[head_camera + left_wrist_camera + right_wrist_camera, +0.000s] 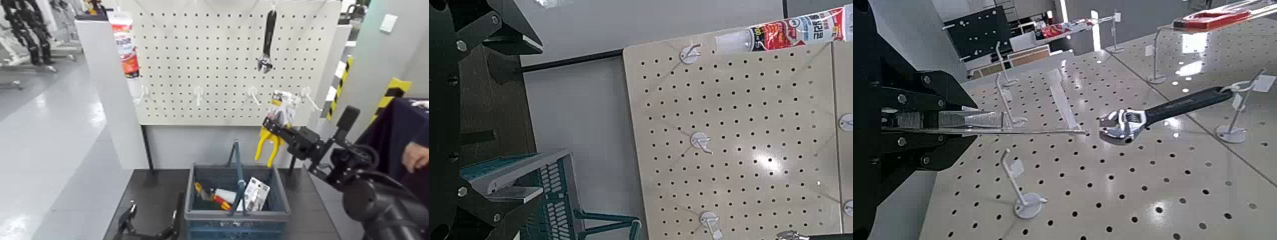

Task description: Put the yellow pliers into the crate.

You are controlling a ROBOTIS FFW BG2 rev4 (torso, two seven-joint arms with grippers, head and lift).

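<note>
Head view: my right gripper [274, 124] is shut on the card of the yellow-handled pliers [268, 143], by the pegboard's [191, 70] lower edge. The blue-grey slotted plastic crate [237, 228] has its hoop handle [240, 175] upright over packets [256, 194]. My left gripper [152, 223], cut off below, stands wide.

Left wrist view: the crate is partly cut off.

Right wrist view: a black-handled wrench [1173, 108] hangs near; the card shows edge-on.
</note>
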